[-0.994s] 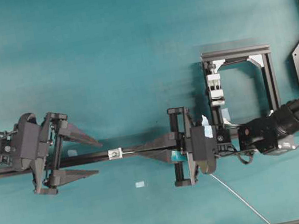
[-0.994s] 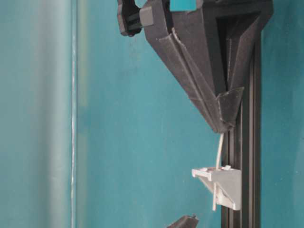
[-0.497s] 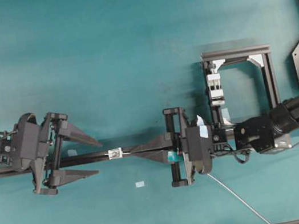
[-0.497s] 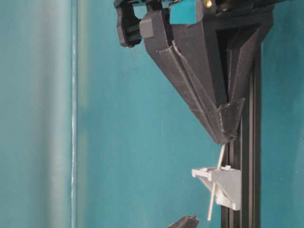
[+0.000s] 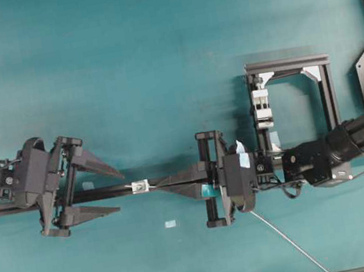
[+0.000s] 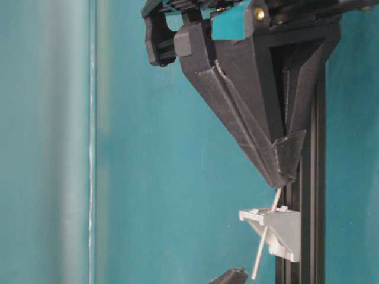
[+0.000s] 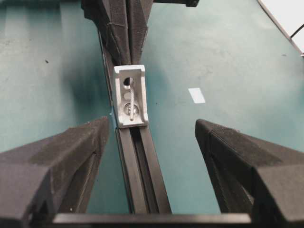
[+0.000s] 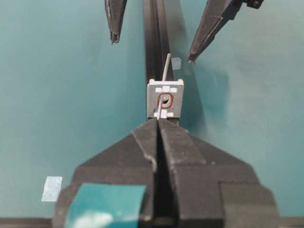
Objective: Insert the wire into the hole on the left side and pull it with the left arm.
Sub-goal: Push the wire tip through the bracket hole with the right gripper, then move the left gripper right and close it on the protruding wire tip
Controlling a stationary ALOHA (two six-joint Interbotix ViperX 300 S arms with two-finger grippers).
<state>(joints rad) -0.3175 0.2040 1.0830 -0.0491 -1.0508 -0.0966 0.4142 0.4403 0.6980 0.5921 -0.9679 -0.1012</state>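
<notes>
One teal desk (image 5: 154, 56) carries one long black rail (image 5: 107, 191), two arms, one small silver block (image 5: 139, 186) on the rail and one wire (image 6: 261, 248).

Taking the block as landmark: the right pincer (image 5: 158, 183), with teal tape on it, has its tips just beside the block's right face in the overhead view. Its two fingers (image 8: 142, 142) are pressed together, pinching the wire. The left pincer (image 5: 119, 189) sits on the block's other side, near but apart, its two plain black fingers (image 7: 52, 156) spread wide to either side of the rail, touching nothing.

The wire runs from the right pincer's tips through the hole (image 8: 165, 101) in the block, its free end poking out the far face toward the left pincer.
</notes>
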